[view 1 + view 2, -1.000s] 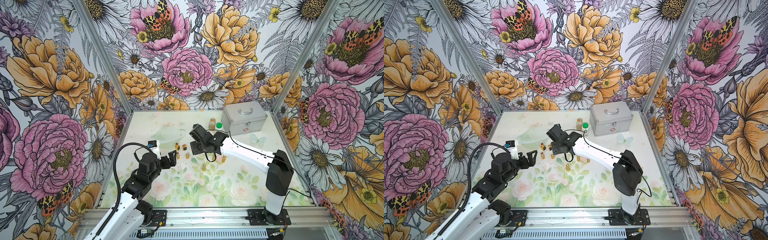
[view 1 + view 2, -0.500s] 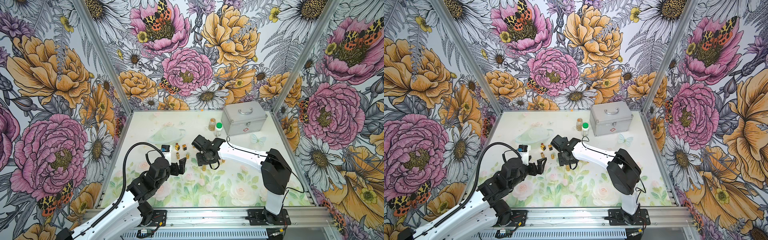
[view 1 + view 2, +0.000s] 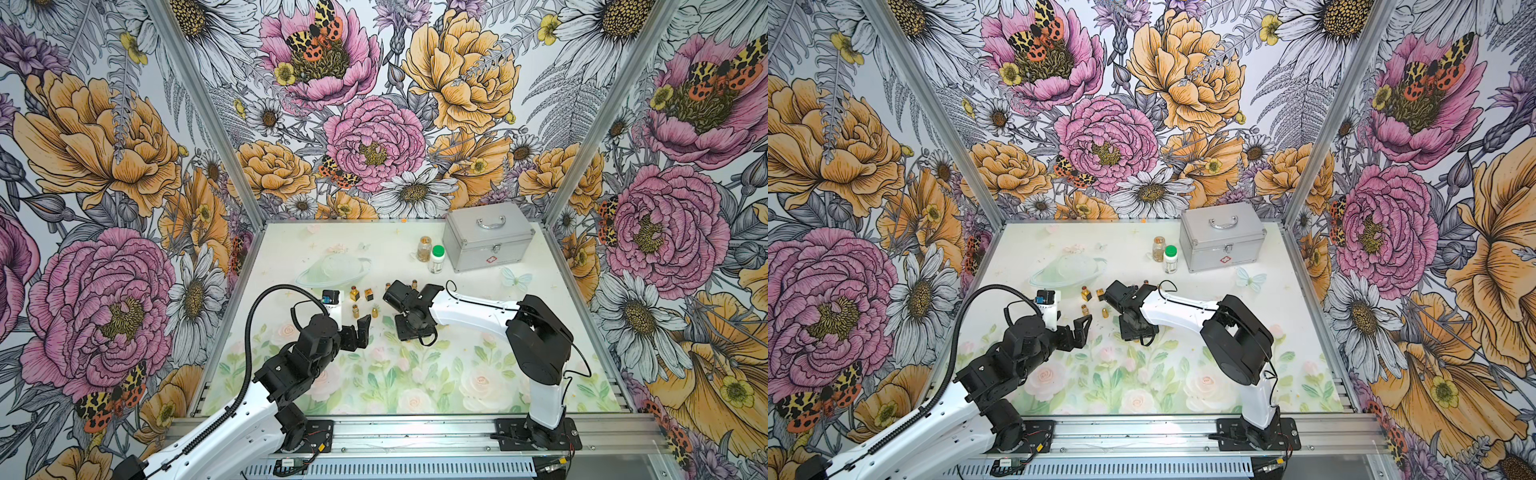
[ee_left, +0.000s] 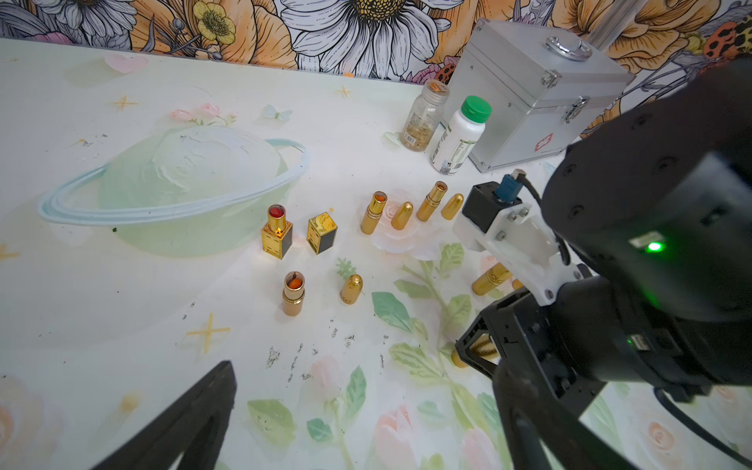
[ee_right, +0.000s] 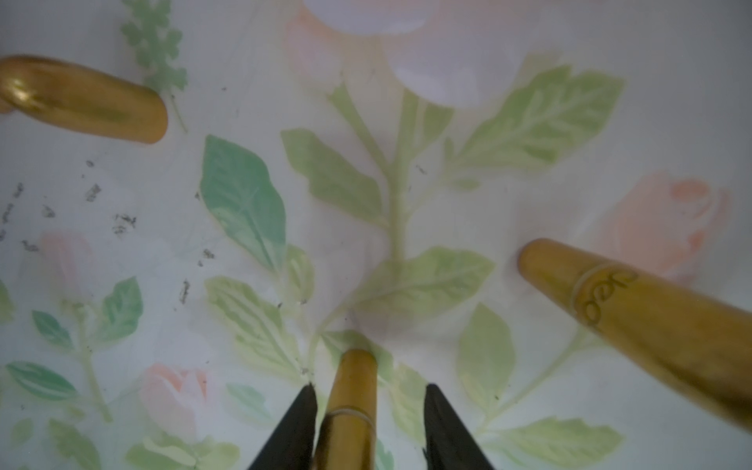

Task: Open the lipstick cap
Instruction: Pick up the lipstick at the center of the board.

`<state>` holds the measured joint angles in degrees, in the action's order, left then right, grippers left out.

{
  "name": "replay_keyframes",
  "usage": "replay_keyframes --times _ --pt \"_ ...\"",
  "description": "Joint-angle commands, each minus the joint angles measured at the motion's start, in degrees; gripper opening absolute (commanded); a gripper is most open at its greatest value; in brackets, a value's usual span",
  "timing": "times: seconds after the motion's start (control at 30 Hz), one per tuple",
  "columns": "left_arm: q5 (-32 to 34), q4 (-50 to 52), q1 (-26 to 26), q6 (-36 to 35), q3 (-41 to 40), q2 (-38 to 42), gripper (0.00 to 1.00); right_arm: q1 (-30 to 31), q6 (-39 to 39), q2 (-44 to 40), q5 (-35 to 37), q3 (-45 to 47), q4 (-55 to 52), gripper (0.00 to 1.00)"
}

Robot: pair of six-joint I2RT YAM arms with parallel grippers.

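While the left claw hangs released, the right claw straddles the capped lipstick at the frame's bottom centre, not yet clamped, so grasping likely needs a firm squeeze next.

Glossy, smooth gold metal on the lipstick. Brushed silver metal on the case, shinier at its handle. Matt black plastic on the fingers of the right hand. Smooth printed sheet over the bench, scuffed dark in spots. White plastic bottle, glossy green cap.
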<state>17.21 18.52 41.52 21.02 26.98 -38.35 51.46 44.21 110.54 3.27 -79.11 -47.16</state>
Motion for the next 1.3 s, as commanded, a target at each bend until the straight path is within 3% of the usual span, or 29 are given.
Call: replay_keyframes --times 0.0,0.7,1.03,1.17,1.27 --pt "1.6 0.2 0.5 -1.0 -0.4 0.0 0.99 0.7 0.6 0.7 0.8 0.0 2.0 0.39" --pt "2.0 0.2 0.5 -1.1 -0.5 -0.1 0.99 1.9 0.5 0.9 1.8 0.5 1.9 0.25" --pt "1.8 -0.3 0.5 -3.9 0.5 -0.4 0.99 0.9 -1.7 -4.3 0.5 0.3 1.4 0.22" --pt "-2.0 -3.8 0.6 -7.5 0.0 -1.5 0.99 -0.6 -4.3 -6.9 -1.9 -1.1 -0.6 0.22" --pt "-9.0 -9.5 1.3 -11.1 -1.7 -2.4 0.99 -2.0 -6.8 -8.5 -5.1 -2.6 -2.4 0.22"
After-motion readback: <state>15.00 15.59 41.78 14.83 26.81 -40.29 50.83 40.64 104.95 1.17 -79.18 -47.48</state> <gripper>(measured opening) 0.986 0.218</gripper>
